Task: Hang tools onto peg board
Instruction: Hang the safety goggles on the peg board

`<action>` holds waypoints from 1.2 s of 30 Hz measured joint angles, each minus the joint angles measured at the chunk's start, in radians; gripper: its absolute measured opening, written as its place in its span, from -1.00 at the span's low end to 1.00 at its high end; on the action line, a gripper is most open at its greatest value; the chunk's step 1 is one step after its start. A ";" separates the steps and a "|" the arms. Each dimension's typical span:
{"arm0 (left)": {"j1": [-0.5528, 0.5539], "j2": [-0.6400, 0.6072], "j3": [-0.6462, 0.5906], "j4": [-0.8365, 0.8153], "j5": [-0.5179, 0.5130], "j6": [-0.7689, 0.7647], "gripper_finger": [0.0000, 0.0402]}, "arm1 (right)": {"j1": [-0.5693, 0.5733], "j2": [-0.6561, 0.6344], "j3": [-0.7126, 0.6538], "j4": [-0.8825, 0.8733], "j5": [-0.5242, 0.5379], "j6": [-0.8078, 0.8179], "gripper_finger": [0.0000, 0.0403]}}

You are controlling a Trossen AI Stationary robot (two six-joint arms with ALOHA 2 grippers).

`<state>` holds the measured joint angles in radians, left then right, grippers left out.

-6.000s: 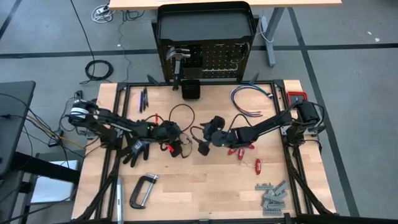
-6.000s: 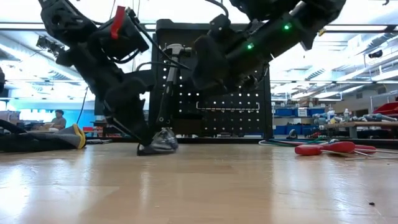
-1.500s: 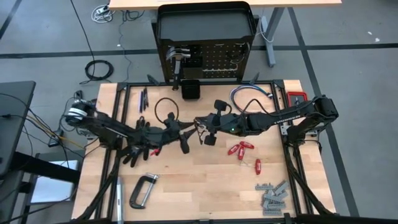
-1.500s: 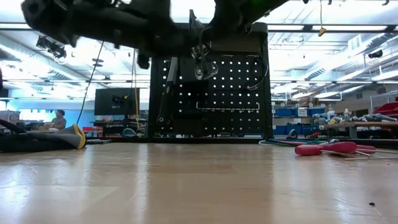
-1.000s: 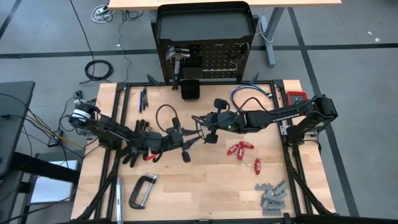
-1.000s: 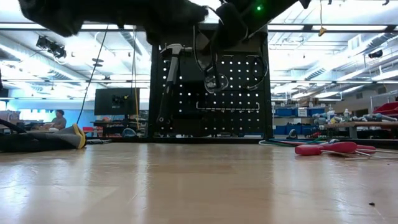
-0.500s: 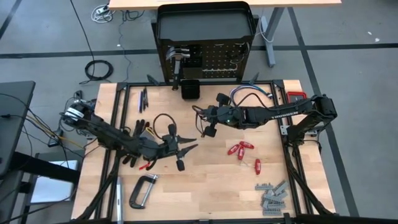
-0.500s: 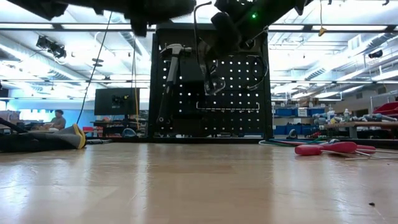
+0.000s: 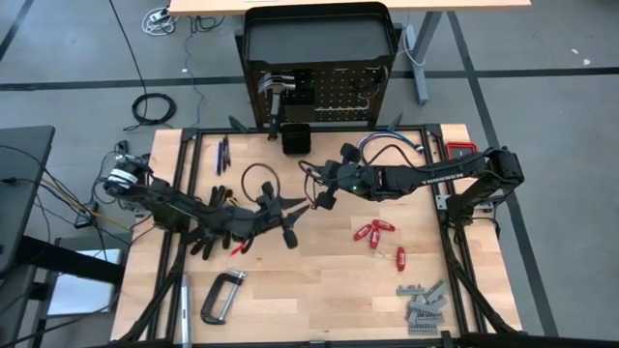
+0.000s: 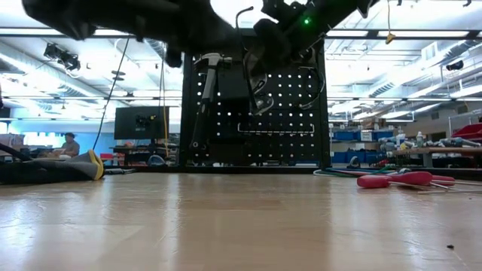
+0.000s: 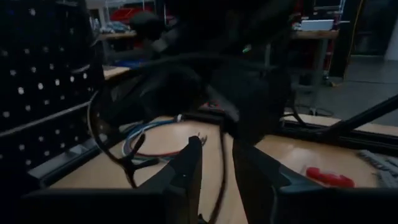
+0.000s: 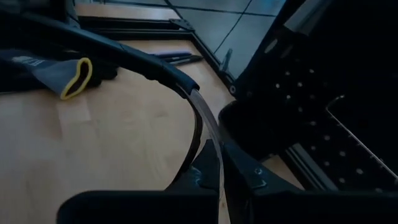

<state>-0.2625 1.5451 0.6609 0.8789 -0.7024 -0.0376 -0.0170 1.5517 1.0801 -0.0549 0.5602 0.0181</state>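
Looking at a wooden table (image 9: 319, 280) on grey floor, open workshop with ceiling lights behind. The peg board (image 9: 334, 95) stands upright at the far edge, hammer (image 9: 276, 97) hung on it. Red-handled drivers (image 9: 375, 232), C-clamp (image 9: 222, 295) and grey metal pieces (image 9: 424, 307) lie flat, black glove (image 9: 208, 232) near the left arm. Right gripper (image 9: 319, 198) is mid-table, raised, fingers pinched on the thin black-framed glasses (image 12: 186, 99), clear lens between the tips. Left gripper (image 9: 295, 215) sits just beside it, fingers narrowly apart, nothing visibly in them.
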 joint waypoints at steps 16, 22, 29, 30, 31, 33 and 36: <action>0.100 -0.013 -0.003 -0.038 0.262 0.006 -0.53 | 0.009 -0.006 0.000 -0.132 0.099 0.053 -0.93; 0.027 0.009 0.000 0.016 0.213 0.031 -0.53 | -0.010 -0.010 0.000 -0.142 0.101 0.088 -0.93; 0.069 0.153 0.029 0.055 0.140 0.033 -0.53 | 0.037 -0.026 0.001 -0.146 0.038 0.123 -0.93; 0.080 0.167 0.037 0.057 0.113 0.039 -0.53 | 0.043 -0.030 0.001 -0.147 0.023 0.131 -0.93; 0.089 0.177 0.047 0.064 0.092 0.048 -0.53 | 0.048 -0.036 0.001 -0.143 0.007 0.141 -0.93; 0.108 0.185 0.052 0.054 0.058 0.057 -0.53 | 0.059 -0.049 0.001 -0.141 -0.016 0.160 -0.93; 0.126 0.161 0.051 -0.013 0.070 0.058 -0.53 | 0.078 -0.060 0.001 -0.154 -0.014 0.172 -0.93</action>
<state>-0.1370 1.7065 0.7124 0.8655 -0.6326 0.0206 0.0610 1.4920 1.0809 -0.2085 0.5458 0.1901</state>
